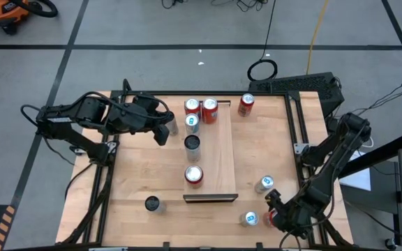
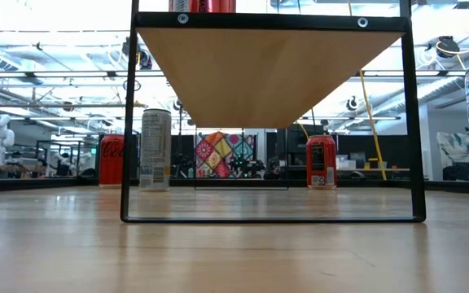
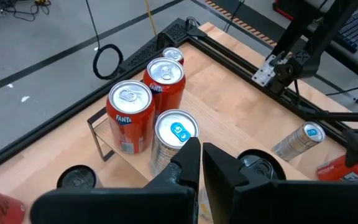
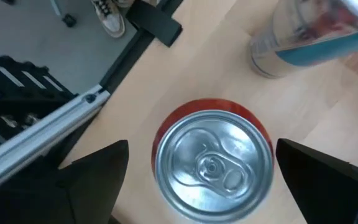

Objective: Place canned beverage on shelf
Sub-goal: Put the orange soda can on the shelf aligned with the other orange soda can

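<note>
- We see the right gripper (image 4: 201, 171) with its jaws spread wide on either side of a red can (image 4: 213, 163), directly above the can's silver top; neither finger touches it.
- In the high view that red can (image 1: 269, 216) stands at the table's near right corner, just beside a silver can with a blue tab (image 1: 250, 219).
- Another silver can (image 1: 264, 184) stands a little farther up the right side.
- We see the left gripper (image 1: 162, 130) with its jaws clenched together on nothing, hovering just left of the shelf's far end.
- The shelf (image 1: 218, 153) runs down the middle of the table (image 1: 135, 178), carrying five upright cans: two red ones (image 1: 201, 109) at the far end, a silver one (image 1: 192, 123), a dark-topped one (image 1: 192, 144) and a red one (image 1: 194, 175).
- Off the shelf, a red can (image 1: 246, 104) stands at the far edge and a dark can (image 1: 152, 203) at near left.
</note>
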